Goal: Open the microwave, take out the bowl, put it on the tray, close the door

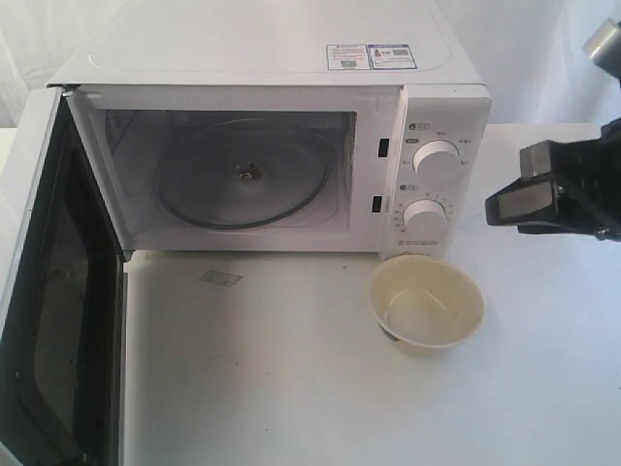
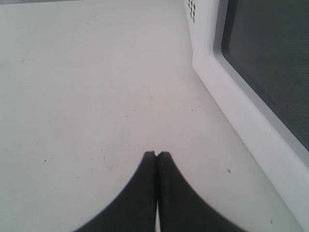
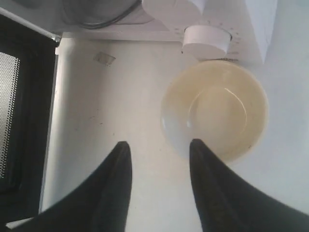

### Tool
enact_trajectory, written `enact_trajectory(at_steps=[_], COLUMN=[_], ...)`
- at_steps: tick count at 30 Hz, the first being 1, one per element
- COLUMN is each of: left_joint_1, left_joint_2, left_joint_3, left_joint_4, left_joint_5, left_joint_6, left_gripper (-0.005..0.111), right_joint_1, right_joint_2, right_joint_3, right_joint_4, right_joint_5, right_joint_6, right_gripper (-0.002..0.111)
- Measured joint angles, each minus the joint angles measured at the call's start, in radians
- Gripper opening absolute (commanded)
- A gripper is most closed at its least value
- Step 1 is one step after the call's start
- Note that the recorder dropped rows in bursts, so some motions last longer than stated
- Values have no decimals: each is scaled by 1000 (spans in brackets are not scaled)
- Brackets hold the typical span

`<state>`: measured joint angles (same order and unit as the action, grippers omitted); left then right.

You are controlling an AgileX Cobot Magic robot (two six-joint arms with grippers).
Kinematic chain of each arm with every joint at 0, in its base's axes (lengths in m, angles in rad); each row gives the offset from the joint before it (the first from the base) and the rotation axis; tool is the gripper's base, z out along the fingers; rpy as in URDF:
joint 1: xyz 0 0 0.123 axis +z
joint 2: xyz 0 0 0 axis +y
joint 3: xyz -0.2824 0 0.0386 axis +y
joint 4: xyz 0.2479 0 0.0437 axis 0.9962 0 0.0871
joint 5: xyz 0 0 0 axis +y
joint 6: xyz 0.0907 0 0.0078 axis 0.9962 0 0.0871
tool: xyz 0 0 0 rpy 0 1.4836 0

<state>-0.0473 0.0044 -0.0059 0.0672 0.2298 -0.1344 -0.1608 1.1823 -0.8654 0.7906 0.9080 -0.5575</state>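
1. The microwave (image 1: 291, 126) sits at the back of the table (image 1: 310, 398). Its long axis runs left-right in the exterior view and its opening faces the camera.
2. The door (image 1: 49, 291) is swung wide open on its left hinge. It stands roughly square to the front, with its free edge toward the camera.
3. The cavity shows only the glass turntable (image 1: 243, 175).
4. The bowl (image 1: 427, 303) is out on the table, upright with its mouth up, just in front of the lower knob (image 1: 425, 216). It is round, so it has no long axis.
5. Right gripper (image 3: 159, 142): jaws spread, holding nothing. In the exterior view it hangs to the right of the knob panel, apart from the bowl. In the right wrist view one fingertip (image 3: 198, 147) overlaps the bowl's rim.
6. Left gripper (image 2: 157, 153): jaws pressed together over bare table, beside the door's windowed face and not touching it.
7. Open room: there is a wide bare stretch of table between the door's edge and the bowl, plus bare table right of the bowl.
8. A small flat scrap (image 1: 220, 280) lies near the microwave's front edge.
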Motion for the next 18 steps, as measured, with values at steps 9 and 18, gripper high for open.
enact_trajectory(at_steps=[9,18], left_joint_1=[0,0], left_joint_2=[0,0], left_joint_3=[0,0], left_joint_4=[0,0], left_joint_5=[0,0], left_joint_6=[0,0], left_gripper=[0,0], right_joint_1=[33,54], right_joint_2=[124,311], right_joint_3=[83,83], right_joint_4=[-101,-94], right_joint_5=[-218,-358], right_joint_6=[32,34], right_gripper=[43,43])
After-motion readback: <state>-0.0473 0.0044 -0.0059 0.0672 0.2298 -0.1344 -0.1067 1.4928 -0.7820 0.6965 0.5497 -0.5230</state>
